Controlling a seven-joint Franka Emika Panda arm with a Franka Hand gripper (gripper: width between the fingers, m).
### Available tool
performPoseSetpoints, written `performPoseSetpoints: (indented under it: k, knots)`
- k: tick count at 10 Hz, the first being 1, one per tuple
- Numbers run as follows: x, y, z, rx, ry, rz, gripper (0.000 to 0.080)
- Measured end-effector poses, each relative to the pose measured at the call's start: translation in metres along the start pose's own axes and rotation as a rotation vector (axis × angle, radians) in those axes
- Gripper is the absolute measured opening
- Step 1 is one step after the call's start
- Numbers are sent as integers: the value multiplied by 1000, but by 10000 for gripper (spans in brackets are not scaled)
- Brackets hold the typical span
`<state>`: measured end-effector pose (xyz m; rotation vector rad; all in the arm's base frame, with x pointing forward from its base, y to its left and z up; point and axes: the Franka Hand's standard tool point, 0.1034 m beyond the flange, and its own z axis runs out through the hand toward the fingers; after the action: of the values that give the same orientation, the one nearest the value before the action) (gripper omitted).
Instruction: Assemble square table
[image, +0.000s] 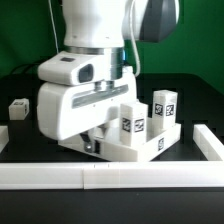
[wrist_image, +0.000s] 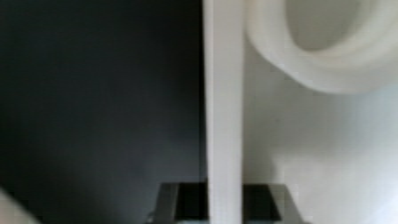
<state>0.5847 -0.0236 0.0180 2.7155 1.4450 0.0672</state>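
The square table's white slab (image: 135, 152) lies on the black table by the front rail, right of centre in the exterior view. Two white tagged legs (image: 132, 120) (image: 165, 104) stand upright on it. A loose tagged leg (image: 17, 108) lies at the far left. My gripper (image: 94, 146) is low at the slab's left end, mostly hidden by the arm. In the wrist view the slab's thin edge (wrist_image: 222, 100) runs between my two dark fingers (wrist_image: 185, 202), which press on both sides of it. A round corner socket (wrist_image: 317, 45) shows beside the edge.
A long low white border rail (image: 100, 176) runs along the front and turns up the exterior view's right side (image: 208, 143). The arm's bulky white body (image: 75, 100) covers the middle of the scene. Green wall behind.
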Motion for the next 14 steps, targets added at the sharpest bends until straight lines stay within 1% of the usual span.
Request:
performPoseSetpoints:
  k: [1, 3, 5, 6, 7, 8, 9, 10, 11, 14]
  knots:
    - [10, -2, 0, -16, 8, -112, 57]
    - [4, 1, 1, -15, 1, -169, 57]
    - [1, 2, 2, -21, -15, -319, 57]
    - [4, 1, 2, -23, -22, -357, 57]
    - [22, -6, 5, -24, -25, -430, 57]
    - [42, -9, 4, -30, -12, -477, 57]
    - [52, -9, 2, -42, -10, -564, 57]
    - [45, -7, 3, -38, -17, -620, 57]
    - [43, -6, 4, -38, -21, -648, 57]
    - [41, -5, 4, -43, -43, -815, 57]
